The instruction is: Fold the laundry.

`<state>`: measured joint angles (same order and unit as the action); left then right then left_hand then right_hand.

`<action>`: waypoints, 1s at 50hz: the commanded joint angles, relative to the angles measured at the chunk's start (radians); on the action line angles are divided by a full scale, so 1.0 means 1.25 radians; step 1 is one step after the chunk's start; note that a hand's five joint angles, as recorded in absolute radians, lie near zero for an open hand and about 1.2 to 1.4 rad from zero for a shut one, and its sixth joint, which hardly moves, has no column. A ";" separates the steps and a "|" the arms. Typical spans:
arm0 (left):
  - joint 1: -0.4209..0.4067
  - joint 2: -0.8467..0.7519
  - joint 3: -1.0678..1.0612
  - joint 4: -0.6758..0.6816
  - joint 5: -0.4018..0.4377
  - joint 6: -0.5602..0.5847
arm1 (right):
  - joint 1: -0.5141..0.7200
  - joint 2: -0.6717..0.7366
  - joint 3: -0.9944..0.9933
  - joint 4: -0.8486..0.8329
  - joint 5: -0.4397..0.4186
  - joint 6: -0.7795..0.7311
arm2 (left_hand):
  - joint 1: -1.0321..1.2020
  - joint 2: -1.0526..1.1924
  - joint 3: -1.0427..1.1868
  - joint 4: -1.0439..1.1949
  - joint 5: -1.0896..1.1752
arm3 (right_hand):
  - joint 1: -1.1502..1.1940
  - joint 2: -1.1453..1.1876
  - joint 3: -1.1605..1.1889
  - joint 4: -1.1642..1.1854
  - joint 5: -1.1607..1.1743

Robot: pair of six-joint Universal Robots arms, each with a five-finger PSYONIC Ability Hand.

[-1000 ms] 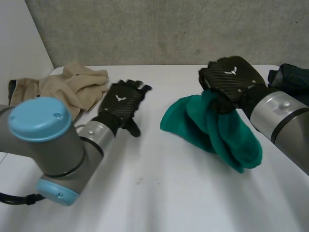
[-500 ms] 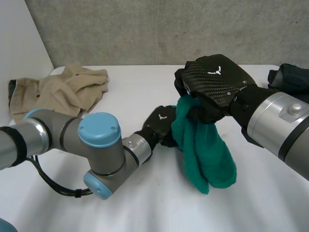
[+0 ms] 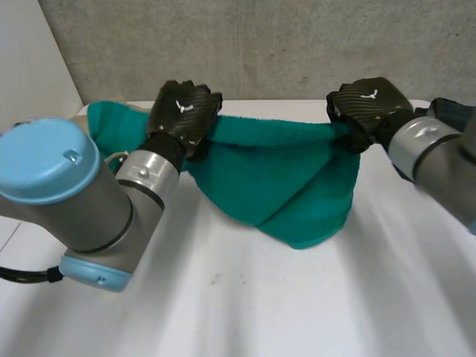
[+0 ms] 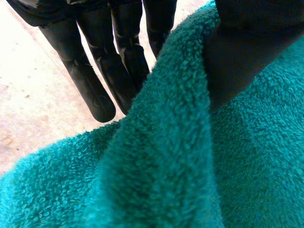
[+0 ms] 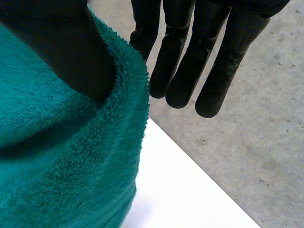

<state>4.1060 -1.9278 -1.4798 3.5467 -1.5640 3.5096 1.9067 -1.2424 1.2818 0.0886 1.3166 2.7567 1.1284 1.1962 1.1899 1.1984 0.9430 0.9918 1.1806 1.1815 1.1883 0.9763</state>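
Working over a white counter (image 3: 245, 297), bare along the near side. Holding a green towel (image 3: 275, 171) up above the far middle of it, pulled into a band from left to right, with the lower part sagging as a doubled, slanted flap down to about the counter; cannot tell whether touching. Gripping the top edge well in from its left end with the left hand (image 3: 182, 111), thumb pressed onto the pile, straight fingers (image 4: 90, 80) behind the cloth. Pinching the right end the same way with the right hand (image 3: 368, 104), thumb on the towel, fingers (image 5: 218, 66) long at its back. Early in the job, by the look of it: done with lifting and opening out; left to free the flap, lay it flat and make every fold. Leaving a dark cloth (image 3: 454, 111) untouched at the far right.
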 commanded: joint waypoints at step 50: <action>-0.087 0.163 -0.216 -0.200 -0.150 0.120 | 0.034 -0.103 0.285 -0.034 0.002 -0.208 | -0.760 -0.814 -0.809 -0.816 -0.751 | -0.654 -0.805 -0.806 -0.811 -0.781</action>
<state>3.9683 -1.8586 -1.7858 3.3218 -1.7644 3.6723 1.9806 -1.2945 1.6740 0.0727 1.3633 2.3898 0.2950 0.3195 0.3249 0.3148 0.1450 0.2009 0.2252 0.2217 0.2399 0.0754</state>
